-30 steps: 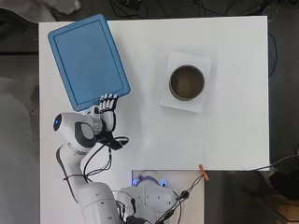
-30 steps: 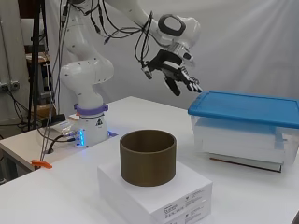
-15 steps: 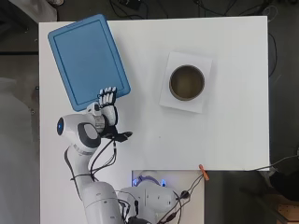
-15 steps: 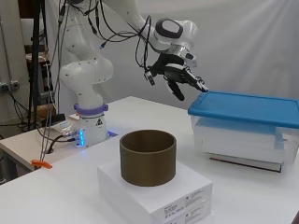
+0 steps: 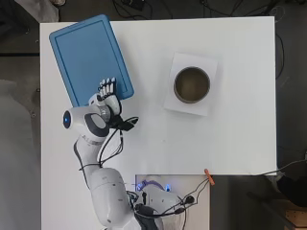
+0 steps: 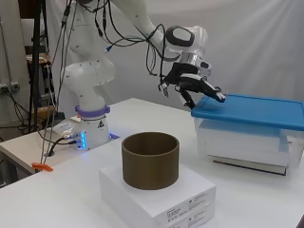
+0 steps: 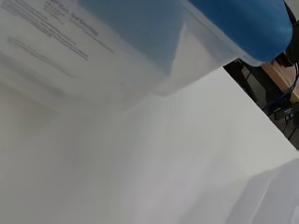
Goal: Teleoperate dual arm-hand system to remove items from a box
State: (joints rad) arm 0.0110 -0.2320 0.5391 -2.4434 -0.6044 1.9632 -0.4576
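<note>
A clear plastic box with a blue lid [image 5: 88, 57] lies at the table's far left, and the lid is on. In the side view the blue lid [image 6: 256, 110] tops the translucent box [image 6: 242, 145]. My hand [image 5: 108, 94] hovers over the lid's near corner, fingers straight and spread. Seen from the side, the hand [image 6: 195, 85] reaches its fingertips over the lid's edge; I cannot tell if they touch. The wrist view shows the box wall [image 7: 117, 51] and the lid's rim [image 7: 247, 25] very close. What is inside the box is hidden.
An olive-brown cylinder [image 5: 192, 85] stands on a flat white box [image 5: 201, 103] at the table's middle right; in the side view the cylinder [image 6: 151, 159] stands near the front. A small orange clip [image 5: 208, 176] lies at the near table edge.
The hand has moved up the table toward the box, from beside the lid's near corner to over it. Its fingers stay straight. The box and cylinder have not moved.
</note>
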